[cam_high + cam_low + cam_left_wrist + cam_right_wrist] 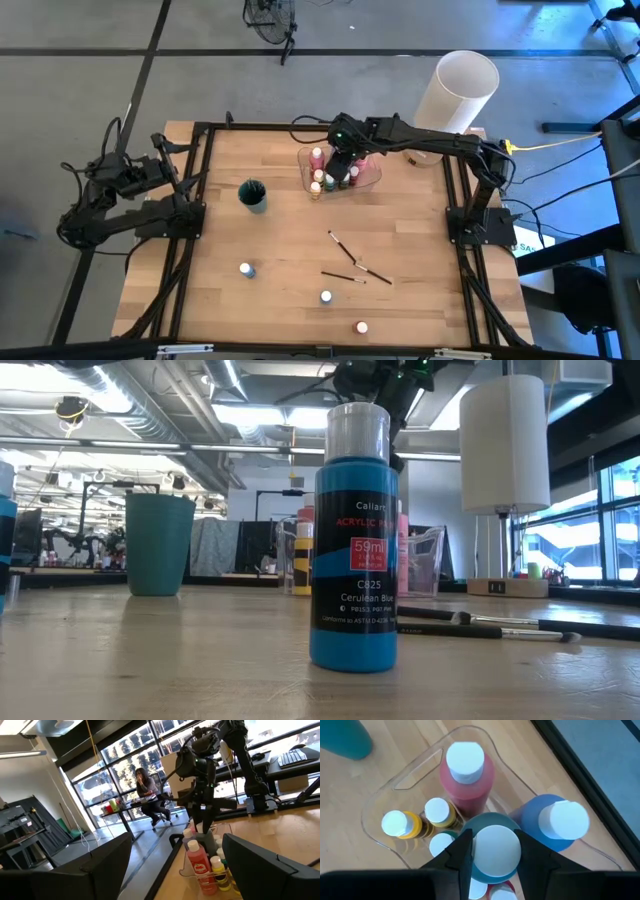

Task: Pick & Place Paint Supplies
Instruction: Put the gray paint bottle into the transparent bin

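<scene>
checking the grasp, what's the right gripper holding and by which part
The right gripper holds a teal paint bottle by its white cap, over the clear tray.

Both arms (pixel 130 205) are showing dark, boxy links with black cables running along them; the right arm (pixel 420 138) is glowing green at its wrist light (pixel 340 133).
</scene>
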Action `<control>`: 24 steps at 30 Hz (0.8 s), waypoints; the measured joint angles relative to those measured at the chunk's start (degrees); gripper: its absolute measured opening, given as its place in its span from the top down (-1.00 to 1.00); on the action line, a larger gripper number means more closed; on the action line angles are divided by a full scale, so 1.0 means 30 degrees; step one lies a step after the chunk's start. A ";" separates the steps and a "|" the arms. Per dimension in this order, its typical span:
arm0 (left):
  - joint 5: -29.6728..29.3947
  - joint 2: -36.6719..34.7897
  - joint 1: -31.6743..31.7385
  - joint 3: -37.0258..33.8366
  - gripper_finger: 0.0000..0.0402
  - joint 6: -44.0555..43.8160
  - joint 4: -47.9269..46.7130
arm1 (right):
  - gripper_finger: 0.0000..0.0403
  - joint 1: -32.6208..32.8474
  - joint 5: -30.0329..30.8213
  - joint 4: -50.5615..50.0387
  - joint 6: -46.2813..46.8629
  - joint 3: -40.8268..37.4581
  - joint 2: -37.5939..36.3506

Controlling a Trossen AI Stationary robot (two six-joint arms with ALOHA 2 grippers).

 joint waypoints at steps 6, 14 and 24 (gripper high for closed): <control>0.0000 0.0000 0.0007 0.0000 -0.53 -0.0058 0.0000 | 0.41 0.0000 -0.0053 0.0018 0.0007 0.0000 0.0356; 0.0000 0.0000 0.0006 0.0000 -0.53 -0.0061 -0.0007 | 0.41 -0.0036 -0.0053 -0.0071 0.0000 0.0000 0.0391; 0.0000 0.0000 0.0005 0.0000 -0.53 -0.0061 -0.0007 | 0.41 -0.0034 -0.0046 0.0309 -0.0425 0.0000 0.0831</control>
